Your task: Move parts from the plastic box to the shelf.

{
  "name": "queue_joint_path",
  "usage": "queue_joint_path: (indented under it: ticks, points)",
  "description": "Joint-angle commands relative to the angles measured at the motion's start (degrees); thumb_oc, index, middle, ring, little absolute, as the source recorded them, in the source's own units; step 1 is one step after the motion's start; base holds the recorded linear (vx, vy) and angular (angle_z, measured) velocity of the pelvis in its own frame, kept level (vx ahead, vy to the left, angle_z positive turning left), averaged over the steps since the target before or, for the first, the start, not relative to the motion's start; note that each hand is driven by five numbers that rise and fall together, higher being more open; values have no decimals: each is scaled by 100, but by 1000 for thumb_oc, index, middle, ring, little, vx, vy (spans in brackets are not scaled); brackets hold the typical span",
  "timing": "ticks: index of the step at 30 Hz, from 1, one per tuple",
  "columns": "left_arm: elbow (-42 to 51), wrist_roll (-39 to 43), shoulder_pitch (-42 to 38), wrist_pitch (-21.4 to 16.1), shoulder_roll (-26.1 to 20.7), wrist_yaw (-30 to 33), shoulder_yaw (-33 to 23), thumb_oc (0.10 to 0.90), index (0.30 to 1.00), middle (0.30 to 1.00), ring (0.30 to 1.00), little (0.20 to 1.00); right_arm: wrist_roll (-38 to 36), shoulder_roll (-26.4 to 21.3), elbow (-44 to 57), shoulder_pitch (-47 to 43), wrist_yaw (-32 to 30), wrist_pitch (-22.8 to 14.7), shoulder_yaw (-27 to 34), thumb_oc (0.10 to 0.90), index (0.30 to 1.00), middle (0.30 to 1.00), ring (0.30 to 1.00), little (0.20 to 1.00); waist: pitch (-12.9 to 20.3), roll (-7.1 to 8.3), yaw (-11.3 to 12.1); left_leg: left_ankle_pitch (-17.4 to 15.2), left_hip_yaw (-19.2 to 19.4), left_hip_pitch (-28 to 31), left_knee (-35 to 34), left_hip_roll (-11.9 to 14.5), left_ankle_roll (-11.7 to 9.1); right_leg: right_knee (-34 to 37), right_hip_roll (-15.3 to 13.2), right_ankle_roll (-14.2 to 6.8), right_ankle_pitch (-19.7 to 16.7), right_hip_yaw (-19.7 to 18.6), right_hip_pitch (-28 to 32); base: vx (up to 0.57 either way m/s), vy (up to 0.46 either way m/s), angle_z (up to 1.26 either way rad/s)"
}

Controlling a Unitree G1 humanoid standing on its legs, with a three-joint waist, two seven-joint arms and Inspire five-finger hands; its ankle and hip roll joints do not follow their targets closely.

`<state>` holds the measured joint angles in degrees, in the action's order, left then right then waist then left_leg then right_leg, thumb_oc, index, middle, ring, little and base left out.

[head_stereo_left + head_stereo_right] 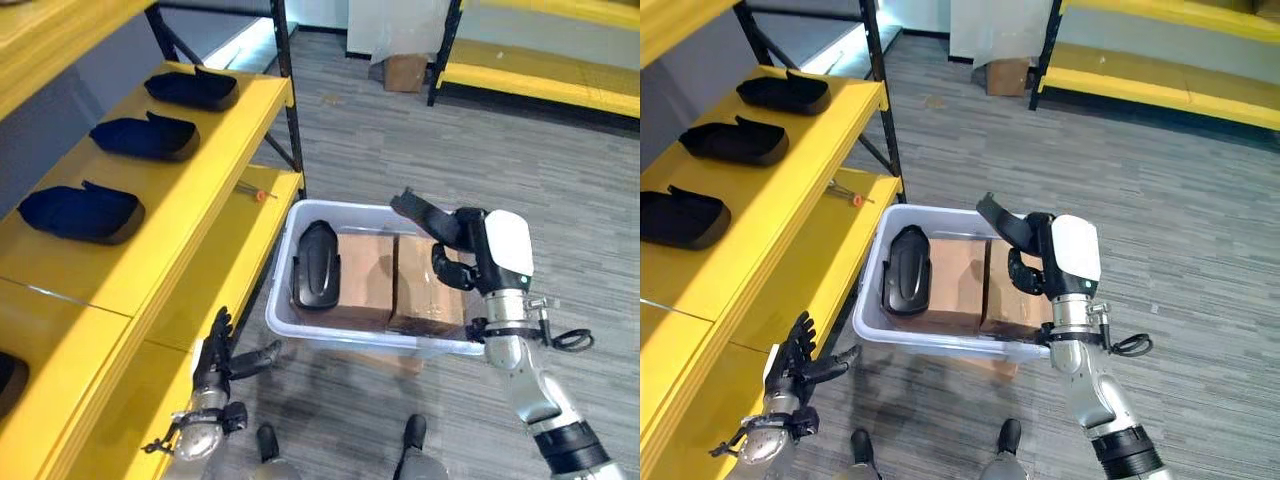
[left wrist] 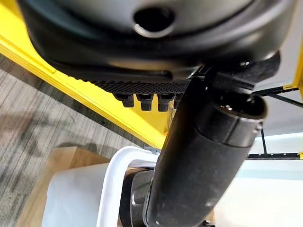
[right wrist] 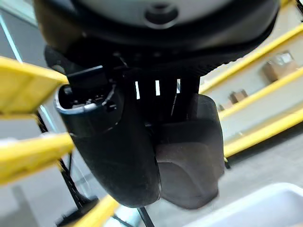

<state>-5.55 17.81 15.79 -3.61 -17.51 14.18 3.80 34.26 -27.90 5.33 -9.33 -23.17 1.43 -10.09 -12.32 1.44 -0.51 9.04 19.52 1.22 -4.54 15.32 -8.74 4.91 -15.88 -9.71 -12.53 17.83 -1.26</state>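
Note:
A white plastic box (image 1: 340, 337) sits on the floor beside the yellow shelf (image 1: 200, 190). One black part (image 1: 315, 265) lies at its left end, next to two cardboard boxes (image 1: 425, 285). My right hand (image 1: 455, 250) hovers over the box's right side, shut on another black part (image 1: 415, 212); the right wrist view shows its fingers (image 3: 156, 101) curled over that part (image 3: 189, 156). My left hand (image 1: 215, 365) hangs open low by the shelf's front edge, left of the box. Four black parts (image 1: 145, 137) lie in a row on the shelf.
A black upright post (image 1: 288, 90) stands at the shelf's far corner. A small orange-tipped tool (image 1: 258, 193) lies on the lower shelf board. A cardboard box (image 1: 405, 72) and another yellow rack (image 1: 540, 80) stand at the back. Grey floor lies right of the box.

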Motion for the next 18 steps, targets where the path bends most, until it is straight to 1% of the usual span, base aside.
queue_joint_path:
  ticks: [1, 2, 4, 6, 7, 9, 11, 12, 13, 14, 15, 16, 17, 18]
  points:
    - [519, 155, -180, -379, -117, 31, -262, 900, 1000, 1000, 1000, 1000, 123, -361, 934, -793, -445, -561, 436, 400, 300, 300, 300, 300, 465, -71, 40, -472, -192, 297, 233, 276, -67, -595, 4, -176, 909, -75, 111, 10, -91, -5]
    - [522, 154, -181, -378, -115, 32, -265, 900, 1000, 1000, 1000, 1000, 123, -362, 933, -799, -447, -561, 434, 400, 300, 300, 300, 300, 466, -69, 41, -453, -190, 279, 237, 276, -62, -592, 5, -166, 890, -80, 93, -16, -52, -3]
    - [540, 185, -147, -389, -75, 75, -283, 900, 1000, 1000, 1000, 1000, 126, -381, 1001, -862, -476, -590, 415, 400, 300, 300, 300, 300, 452, -90, 46, -485, -245, 253, 401, 329, -56, -712, 87, -95, 1014, -167, 94, -19, -108, -8]
    - [498, 205, -141, -386, -93, 65, -265, 900, 1000, 1000, 1000, 1000, 118, -427, 1083, -920, -501, -642, 433, 400, 300, 300, 300, 300, 401, -116, 48, -502, -329, 189, 615, 427, -65, -901, 200, -7, 1227, -210, 92, -23, -166, -4]
    - [513, 244, -114, -392, -83, 53, -262, 900, 1000, 1000, 1000, 1000, 130, -462, 1156, -1041, -522, -680, 388, 400, 300, 300, 300, 300, 355, -157, 73, -402, -381, 118, 720, 553, -86, -1073, 310, 91, 1358, -188, 44, -38, -191, 2]
    - [527, 242, -84, -406, -71, 52, -261, 900, 1000, 1000, 1000, 1000, 147, -479, 1158, -1120, -531, -694, 349, 400, 300, 300, 300, 300, 328, -182, 88, -344, -407, 102, 780, 620, -110, -1141, 370, 140, 1416, -169, 29, -35, -143, 5]
    - [566, 261, -50, -408, -46, 72, -271, 900, 1000, 1000, 1000, 1000, 149, -488, 1183, -1304, -554, -719, 273, 400, 300, 300, 300, 300, 243, -241, 135, -105, -474, 51, 840, 772, -192, -1227, 529, 234, 1507, -113, 1, -89, -240, 1]
    - [638, 343, 2, -419, -14, 126, -285, 900, 1000, 1000, 1000, 1000, 183, -521, 1233, -1578, -687, -748, 159, 400, 300, 300, 300, 300, 82, -356, 290, 581, -695, -100, 691, 1050, -426, -1265, 803, 357, 1665, 98, -3, -246, -367, 20]
    - [635, 389, -24, -406, -12, 129, -243, 900, 1000, 1000, 1000, 1000, 270, -649, 1212, -1707, -764, -725, 141, 400, 300, 300, 300, 300, -7, -434, 426, 1222, -777, -338, 493, 1173, -556, -1224, 844, 460, 1729, 362, 13, -234, -310, 40]
    - [635, 390, -33, -404, -9, 132, -238, 900, 1000, 1000, 1000, 1000, 270, -657, 1199, -1716, -772, -729, 141, 400, 300, 300, 300, 300, -9, -442, 396, 1255, -820, -360, 470, 1169, -559, -1222, 844, 465, 1733, 401, 17, -173, -120, 70]
    - [636, 420, -64, -415, -15, 120, -223, 900, 1000, 1000, 1000, 1000, 293, -727, 1174, -1757, -788, -684, 143, 400, 300, 300, 300, 300, -50, -429, 411, 1236, -828, -457, 486, 1108, -519, -1199, 820, 469, 1731, 488, 18, -160, -111, 100]
    - [583, 420, -170, -412, -65, 128, -148, 900, 1000, 1000, 1000, 1000, 387, -850, 1126, -1766, -842, -639, 186, 400, 300, 300, 300, 300, -109, -364, 367, 1135, -465, -589, 833, 1097, -444, -1146, 711, 521, 1705, 746, 24, -174, -178, 105]
    - [556, 462, -231, -420, -106, 117, -123, 900, 1000, 1000, 1000, 1000, 409, -915, 1110, -1781, -875, -582, 207, 400, 300, 300, 300, 300, -65, -333, 317, 851, -325, -572, 1022, 1021, -462, -1105, 673, 522, 1784, 807, 39, -203, -301, 176]
    - [569, 483, -290, -432, -141, 88, -72, 900, 1000, 1000, 1000, 1000, 451, -960, 1113, -1791, -892, -560, 207, 400, 300, 300, 300, 300, -74, -265, 276, 541, -122, -538, 1569, 928, -394, -1048, 639, 583, 1738, 948, 17, -202, -259, 224]
